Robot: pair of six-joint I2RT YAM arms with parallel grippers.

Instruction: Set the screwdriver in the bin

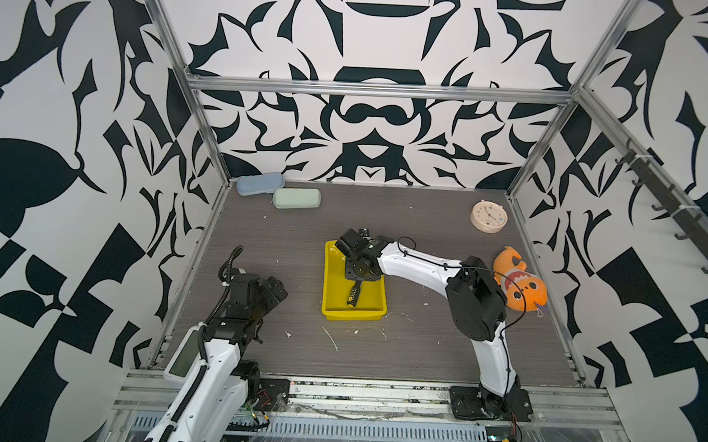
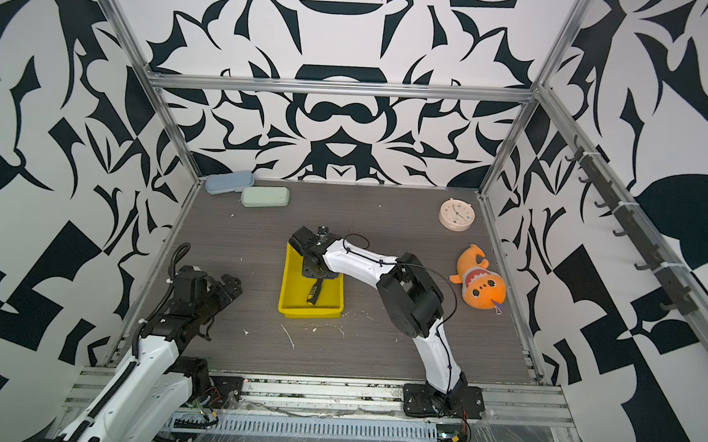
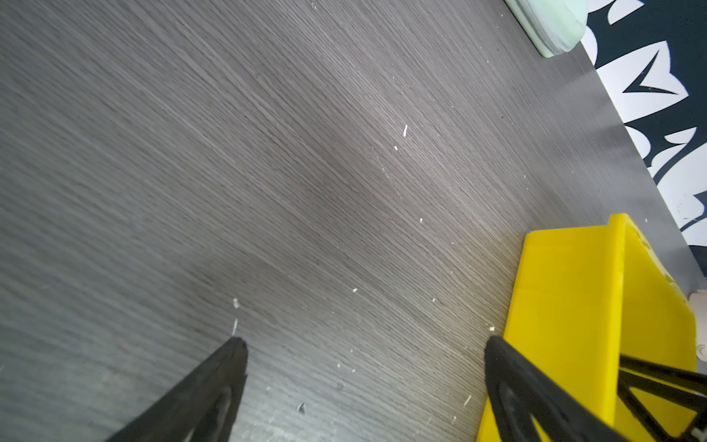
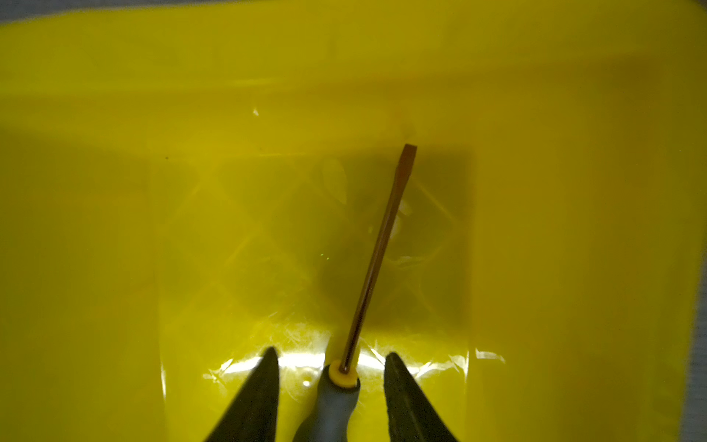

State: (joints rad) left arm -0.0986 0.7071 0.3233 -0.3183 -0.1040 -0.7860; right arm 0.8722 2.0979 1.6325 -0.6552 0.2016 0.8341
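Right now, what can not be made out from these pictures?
1) Screwdriver shaft: hidden in both top views under the right arm; only the handle shows.
2) Handle's end: cut off by the right wrist view's edge.
3) Bin, far end: partly covered by the right arm in both top views.
4) Clock, the time: too small in both top views.

The table bears the bin mid-way. A blue case and green case lie back left; clock and plush, right

The black, yellow-dotted screwdriver lies flat inside the shallow yellow bin.
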